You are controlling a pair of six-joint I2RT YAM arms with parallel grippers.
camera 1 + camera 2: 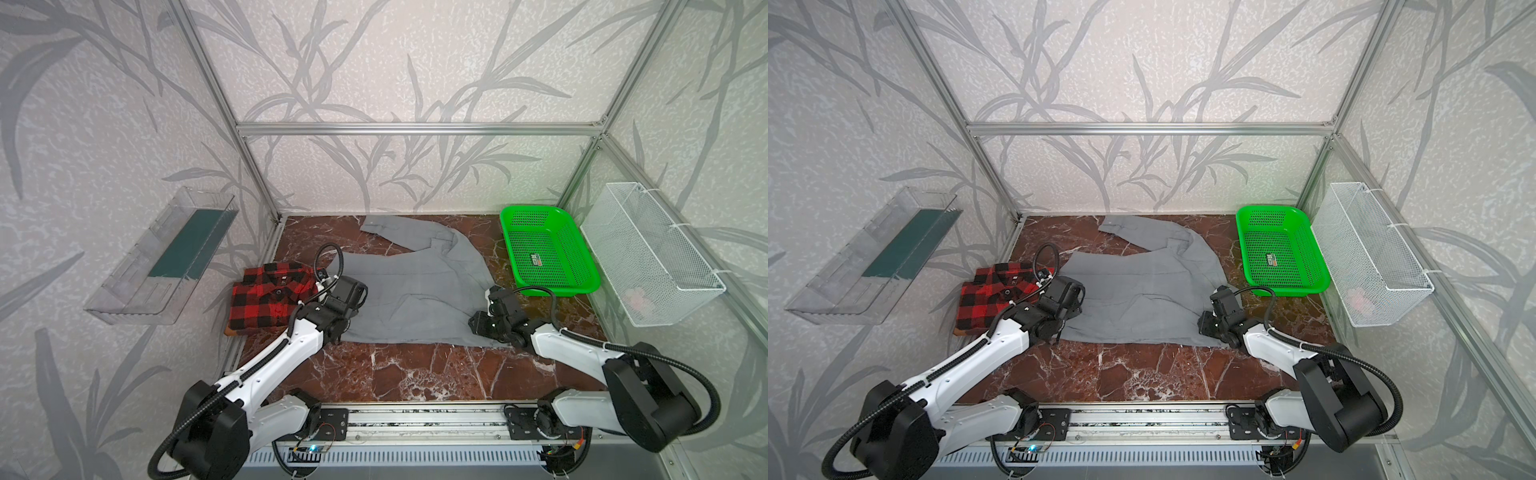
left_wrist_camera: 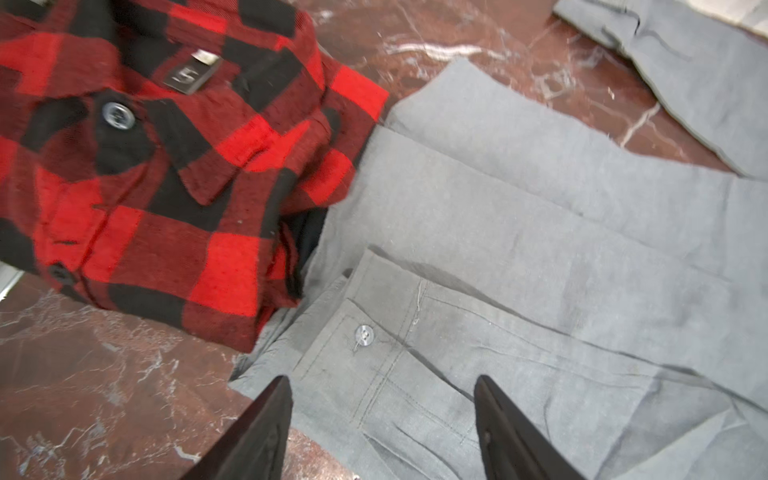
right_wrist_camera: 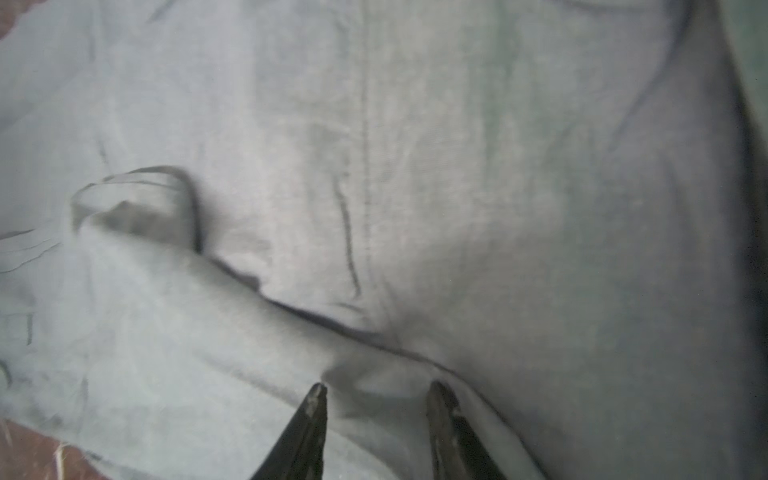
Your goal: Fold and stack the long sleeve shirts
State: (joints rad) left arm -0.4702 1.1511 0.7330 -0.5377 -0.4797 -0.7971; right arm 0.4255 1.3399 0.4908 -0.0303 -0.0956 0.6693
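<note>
Lying beside the folded plaid shirt (image 2: 158, 174), the grey shirt (image 1: 415, 299) (spread flat) has the left gripper (image 2: 380, 388) spread wide above its cuff and the right gripper (image 3: 376, 390) half-parted against its cloth.

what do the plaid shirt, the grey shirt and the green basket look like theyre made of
Plaid shirt: likely brushed cotton flannel, with a fuzzy, matte nap on the checks.
Grey shirt: thin woven cloth, perhaps cotton or a blend; matte, fine weave, sharp creases.
Green basket: moulded plastic, slightly glossy, with perforated walls and floor.
</note>
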